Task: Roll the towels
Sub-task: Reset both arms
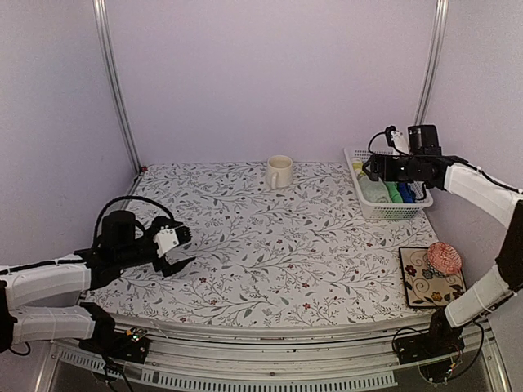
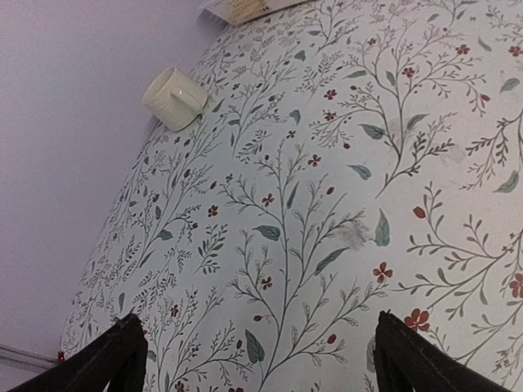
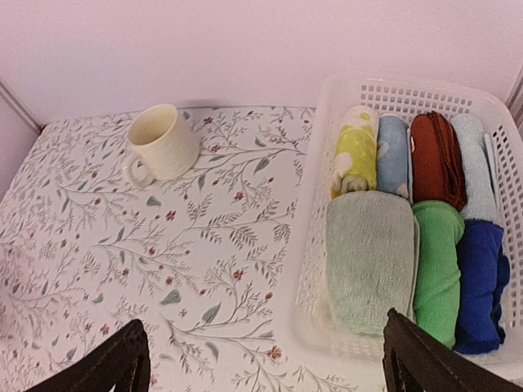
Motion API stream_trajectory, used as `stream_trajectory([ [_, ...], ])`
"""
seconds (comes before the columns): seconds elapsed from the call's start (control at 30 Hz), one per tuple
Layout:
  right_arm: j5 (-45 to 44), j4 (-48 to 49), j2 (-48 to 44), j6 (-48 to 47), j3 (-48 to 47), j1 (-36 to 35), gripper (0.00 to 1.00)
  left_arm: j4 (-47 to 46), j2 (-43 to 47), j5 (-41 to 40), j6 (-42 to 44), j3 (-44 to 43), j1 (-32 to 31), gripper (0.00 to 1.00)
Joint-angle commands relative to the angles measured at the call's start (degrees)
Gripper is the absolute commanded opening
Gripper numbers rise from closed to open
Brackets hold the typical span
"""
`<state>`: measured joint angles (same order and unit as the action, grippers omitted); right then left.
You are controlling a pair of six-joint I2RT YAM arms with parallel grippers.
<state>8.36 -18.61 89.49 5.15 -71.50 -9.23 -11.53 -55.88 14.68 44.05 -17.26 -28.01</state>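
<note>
I count seven rolled towels (image 3: 369, 261), one white basket (image 3: 313, 245) and one cream mug (image 3: 162, 143). Also one patterned tile (image 1: 425, 282) and one pink knobbly thing (image 1: 444, 258), can't tell what that is.

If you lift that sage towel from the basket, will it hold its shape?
Probably not fully: the sage towel looks soft and thick, so it would likely sag and loosen. It's pressed against the green towel, which may drag along.

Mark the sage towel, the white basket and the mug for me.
sage towel (image 3: 369, 261): right wrist view, middle of its upper face.
white basket (image 3: 413, 91): right wrist view, perforated far wall.
mug (image 3: 176, 155): right wrist view, ribbed side wall.
</note>
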Motion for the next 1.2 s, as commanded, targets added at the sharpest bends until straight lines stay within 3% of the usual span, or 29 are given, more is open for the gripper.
stream_trajectory([
  [0.0,-2.91,5.00,-16.82,1.98,14.51,-4.14,0.99,4.90,2.61,1.39,-8.75,-3.51,6.07,0.97],
  [0.23,-0.03,9.98,-43.24,7.16,34.48,-10.13,0.99,10.11,7.98,5.43,-19.54,-5.03,17.17,0.97],
  [0.43,-4.69,6.63,-54.83,7.55,41.26,-18.90,0.99,14.58,11.01,5.29,-25.08,-5.97,24.39,0.97],
  [0.63,-13.32,8.72,-53.24,8.40,44.41,-32.16,0.99,17.43,21.16,3.84,-26.54,-4.40,29.41,0.97],
  [0.87,-11.39,10.76,-49.27,8.21,44.68,-33.28,0.99,16.42,33.33,8.11,-26.74,-0.29,33.97,0.97],
  [1.17,-14.40,13.22,-58.77,8.28,49.07,-33.37,0.99,17.10,30.64,11.11,-26.09,-0.72,35.73,0.97],
])
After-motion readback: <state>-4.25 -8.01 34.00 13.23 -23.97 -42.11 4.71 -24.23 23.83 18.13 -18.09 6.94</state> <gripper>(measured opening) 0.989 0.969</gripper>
